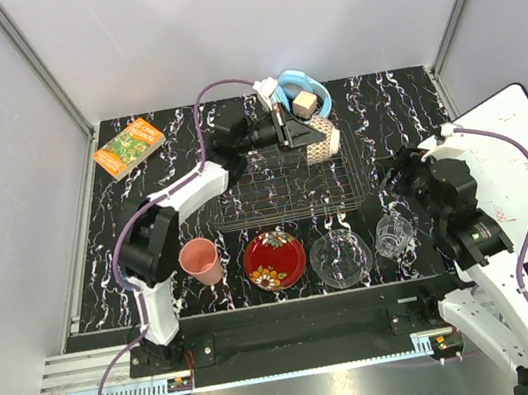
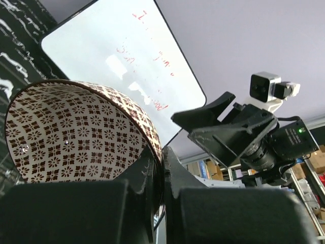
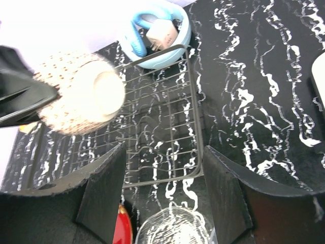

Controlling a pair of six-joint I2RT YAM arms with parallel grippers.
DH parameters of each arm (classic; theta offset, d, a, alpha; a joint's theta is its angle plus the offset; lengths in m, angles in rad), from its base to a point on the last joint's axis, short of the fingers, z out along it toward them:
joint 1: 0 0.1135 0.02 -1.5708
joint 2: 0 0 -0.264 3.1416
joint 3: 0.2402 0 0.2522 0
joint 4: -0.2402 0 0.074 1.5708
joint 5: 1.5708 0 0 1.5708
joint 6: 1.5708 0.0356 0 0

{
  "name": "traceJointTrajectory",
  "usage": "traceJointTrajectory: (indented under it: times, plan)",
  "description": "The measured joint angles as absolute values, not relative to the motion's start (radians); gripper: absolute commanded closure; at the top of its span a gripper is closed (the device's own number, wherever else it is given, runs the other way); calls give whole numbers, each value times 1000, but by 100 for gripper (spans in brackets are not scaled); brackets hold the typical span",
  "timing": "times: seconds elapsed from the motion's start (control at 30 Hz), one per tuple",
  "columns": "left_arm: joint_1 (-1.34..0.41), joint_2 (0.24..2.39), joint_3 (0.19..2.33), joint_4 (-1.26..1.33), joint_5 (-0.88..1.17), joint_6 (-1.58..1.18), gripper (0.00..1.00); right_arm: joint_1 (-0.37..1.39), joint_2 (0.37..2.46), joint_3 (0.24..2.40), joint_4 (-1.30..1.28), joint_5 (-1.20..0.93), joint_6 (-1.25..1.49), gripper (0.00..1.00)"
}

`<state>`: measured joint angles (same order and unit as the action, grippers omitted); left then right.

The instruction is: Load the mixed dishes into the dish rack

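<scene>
The thin-wire metal dish rack point(image 1: 279, 195), a shallow rectangular grid basket, is my reference. Over its far right corner the left gripper point(image 1: 304, 136) is clamped on the rim of the small round patterned bowl point(image 1: 323, 139). The bowl is tipped on its side, with its pale inside (a dense repeating dark flower print) facing the wrist camera. I cannot tell whether it touches the wires.

Just beyond the rack's far edge sits a smooth light-blue bowl point(image 1: 320, 97). It holds a tan cube point(image 1: 305, 102).

Along the rack's near side stands a row on the black, white-veined tabletop point(image 1: 380, 102). A pink plastic cup point(image 1: 200, 261) stands upright off the left corner. Next come a glossy red floral plate point(image 1: 274, 259) lying flat, then a clear glass bowl point(image 1: 340, 258), then a clear glass cup point(image 1: 394, 233) off the right corner.

The right gripper point(image 3: 163, 152) hovers off the rack's right side with its jaws apart, gripping nothing.

An orange-green book point(image 1: 129, 146) lies well off the rack's far left corner.
</scene>
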<state>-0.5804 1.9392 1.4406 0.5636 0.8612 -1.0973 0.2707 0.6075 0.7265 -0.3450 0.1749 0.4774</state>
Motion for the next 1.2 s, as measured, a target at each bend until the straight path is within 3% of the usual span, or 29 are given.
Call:
traceJointTrajectory:
  times: [0.47,1.2]
  plan:
    - [-585,2183,1818,330,761,-1044,100,271,562,723,-347,88,552,31]
    - [-662,2309,1759,369,677,-1167,100,273,596,673,-342,28,589,30]
